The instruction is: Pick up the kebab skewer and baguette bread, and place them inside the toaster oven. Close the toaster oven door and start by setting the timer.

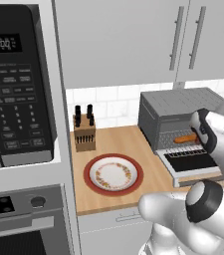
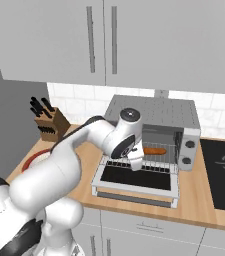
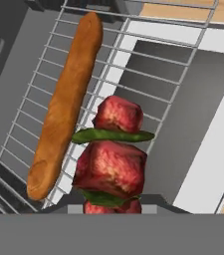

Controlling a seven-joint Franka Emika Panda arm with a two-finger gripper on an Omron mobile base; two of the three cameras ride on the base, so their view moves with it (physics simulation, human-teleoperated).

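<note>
my gripper [image 2: 135, 164]: jaws pinched tight on the kebab skewer [image 3: 114, 155], holding it by its near end. in the hand view the red meat chunks and green slices stick straight out ahead of my fingertips, which sit just under them at the bottom edge.
kebab skewer: in my grip, hanging over the wire rack [image 3: 148, 79], right at the mouth of the toaster oven [image 2: 156, 112]. can't tell if it's touching the wires or just above them.
baguette bread [image 3: 63, 107]: already lying on the rack, just beside my skewer on the left side of my hand view, running roughly parallel to it and reaching further ahead than the skewer does. from the base views it's an orange stick inside the oven cavity, just past my hand.
toaster oven door [image 2: 136, 179]: dropped open flat, right below my jaws, dark glass facing up.
plate [image 1: 113, 175]: red-rimmed, sitting on the wooden counter [image 1: 111, 144] well off to the side of my hand, away from the oven.
knife block [image 1: 84, 133]: behind the plate by the tiled wall, far from my jaws.
</note>
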